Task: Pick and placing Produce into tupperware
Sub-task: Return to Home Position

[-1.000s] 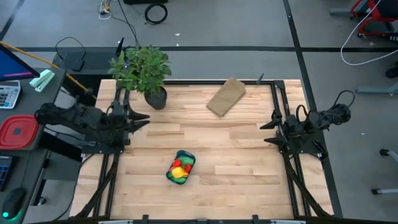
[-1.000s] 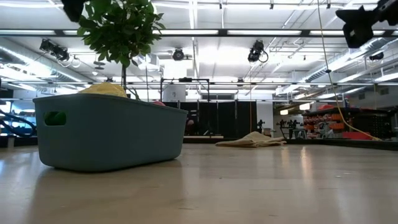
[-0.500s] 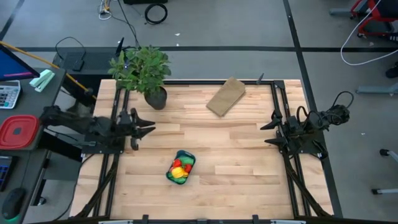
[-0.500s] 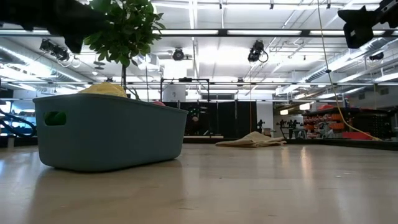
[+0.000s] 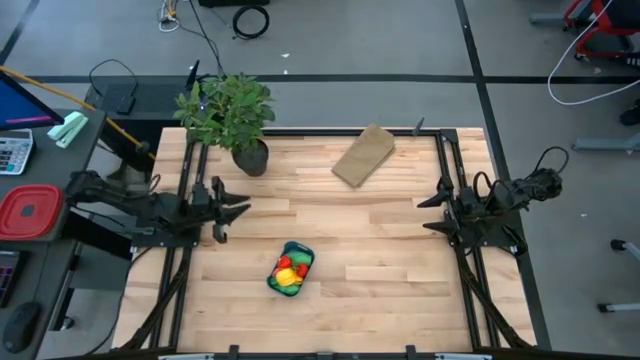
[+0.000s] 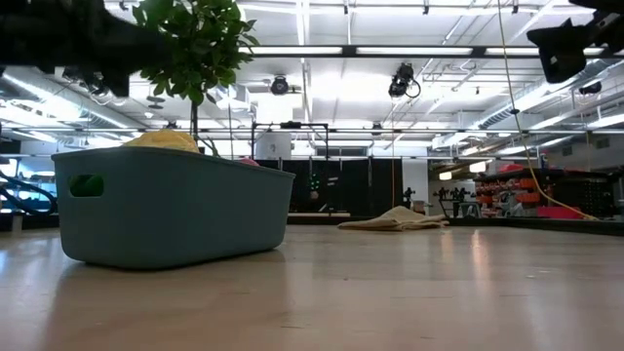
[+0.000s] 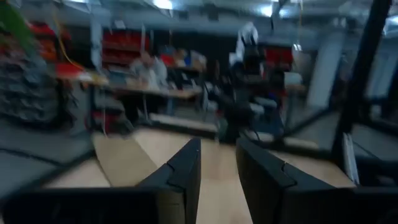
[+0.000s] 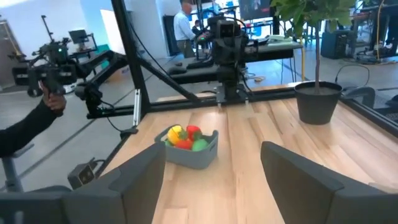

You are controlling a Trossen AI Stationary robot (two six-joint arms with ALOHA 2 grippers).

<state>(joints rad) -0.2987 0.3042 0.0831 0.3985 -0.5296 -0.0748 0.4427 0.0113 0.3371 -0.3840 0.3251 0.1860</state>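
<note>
The produce (image 5: 288, 273) lies in the tupperware (image 5: 308, 256), on the table (image 5: 380, 250) left of centre. The potted plant (image 5: 228, 108) stands behind it, the flat block (image 5: 364, 155) right of the plant.

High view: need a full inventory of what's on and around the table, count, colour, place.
table: one, light wood, centre of view
blue tub: one, blue, on the table near its front edge, left of centre
toy produce: several, yellow, red and green, heaped inside the tub; exact count cannot be told
potted plant: one, green leaves in a dark pot, far left corner of the table
tan flat piece: one, tan, far edge of the table, right of centre
red container: one, red, square, off the table on the left
left gripper: one, dark, at the table's left edge, mostly shut, empty
right gripper: one, dark, at the table's right edge, open, empty
</note>
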